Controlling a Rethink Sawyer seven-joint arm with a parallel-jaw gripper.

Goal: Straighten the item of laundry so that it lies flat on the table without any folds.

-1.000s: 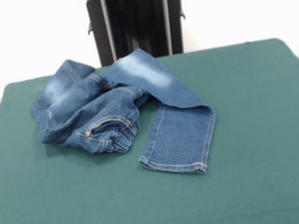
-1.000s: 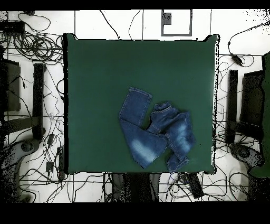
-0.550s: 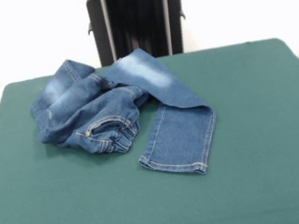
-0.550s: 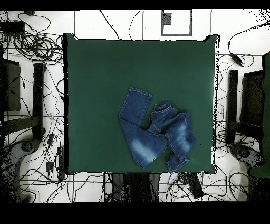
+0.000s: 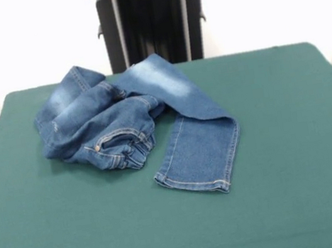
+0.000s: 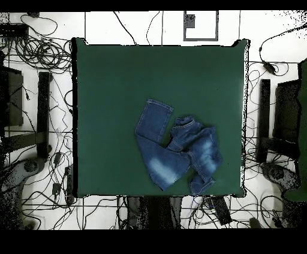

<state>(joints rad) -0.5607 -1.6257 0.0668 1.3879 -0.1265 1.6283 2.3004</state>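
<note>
Toward the far half of the green surface (image 5: 284, 142), near my pedestal side, the jeans (image 5: 134, 123) lie in a heap, only one leg flat yet. One leg (image 5: 199, 150) runs out straight toward the camera in the front view, hem (image 5: 192, 185) lying flat on the felt; I judge it is the only part already spread. The waist and other leg are bunched beside it, folded over themselves, with a pocket edge (image 5: 117, 138) and orange-tan stitching turned up. Denim looks stiff and thick, faded pale along the thigh (image 5: 158, 77); folds stand up rather than drape. Overhead, the jeans (image 6: 177, 153) sit close to the surface edge (image 6: 159, 195) at my base. My end effector is out of both views; I cannot tell its state.
</note>
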